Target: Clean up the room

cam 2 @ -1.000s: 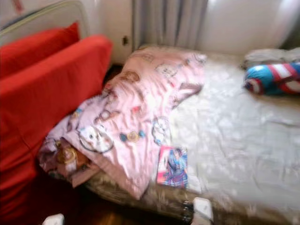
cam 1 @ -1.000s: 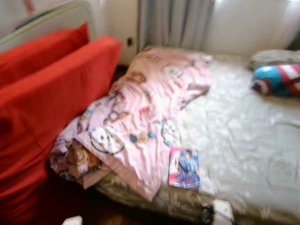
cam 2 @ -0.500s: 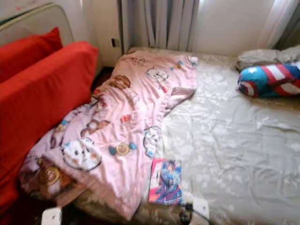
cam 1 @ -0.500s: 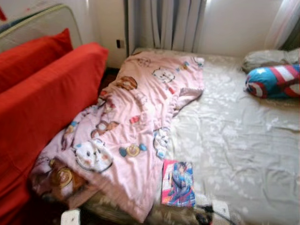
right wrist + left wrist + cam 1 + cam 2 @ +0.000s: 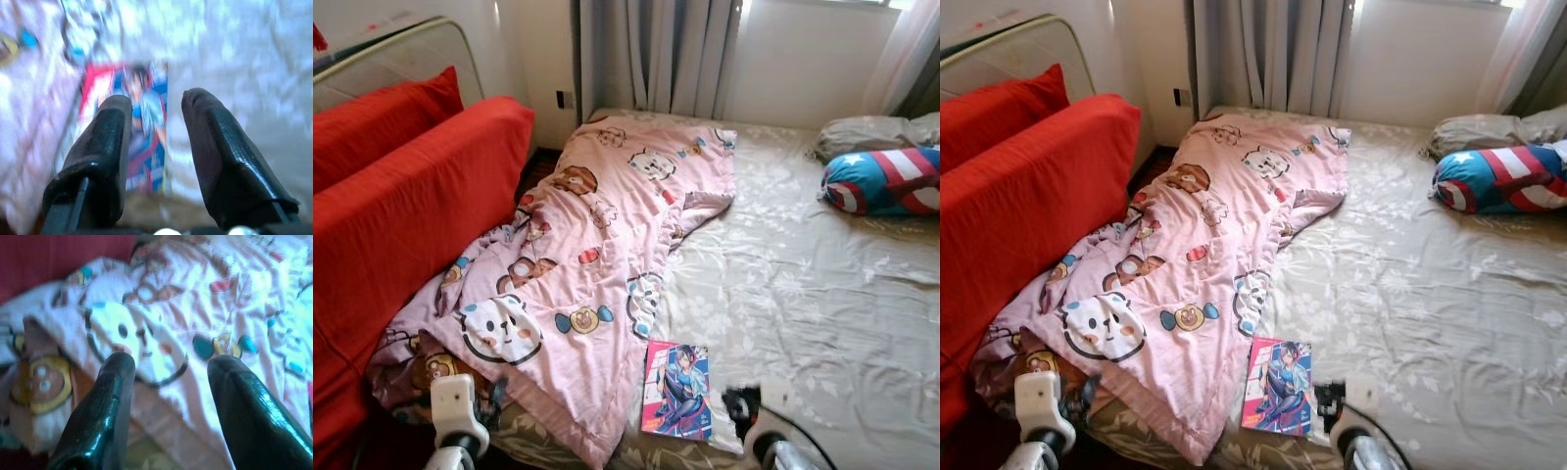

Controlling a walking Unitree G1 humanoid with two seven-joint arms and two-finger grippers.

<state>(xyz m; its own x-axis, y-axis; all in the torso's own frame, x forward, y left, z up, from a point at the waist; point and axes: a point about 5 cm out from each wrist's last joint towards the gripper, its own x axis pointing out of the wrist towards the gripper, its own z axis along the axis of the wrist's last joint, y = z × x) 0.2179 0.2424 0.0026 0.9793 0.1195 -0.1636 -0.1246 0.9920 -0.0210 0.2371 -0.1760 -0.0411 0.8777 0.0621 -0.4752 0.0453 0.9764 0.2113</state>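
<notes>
A pink cartoon-print blanket point(image 5: 597, 255) lies crumpled along the left side of the bed, and its lower end spills off the front corner. A colourful comic book point(image 5: 677, 389) lies flat on the grey floral sheet point(image 5: 822, 313) near the bed's front edge. My left gripper point(image 5: 166, 364) is open and hovers over the blanket's panda-face print point(image 5: 134, 340). My right gripper point(image 5: 156, 105) is open with the comic book point(image 5: 146, 127) just beyond its fingertips. Both wrists, left point(image 5: 455, 406) and right point(image 5: 759, 416), show low in the eye views.
A red sofa with cushions point(image 5: 401, 215) stands tight against the bed's left side. A blue, red and white shield-print bolster point(image 5: 881, 181) and a grey pillow point(image 5: 867, 132) lie at the far right. Curtains point(image 5: 656, 54) and a wall socket point(image 5: 563, 99) are behind the bed.
The camera has shifted and the picture has sharpened. Both wrists have risen into view at the bottom edge. The blanket and the comic book lie as before.
</notes>
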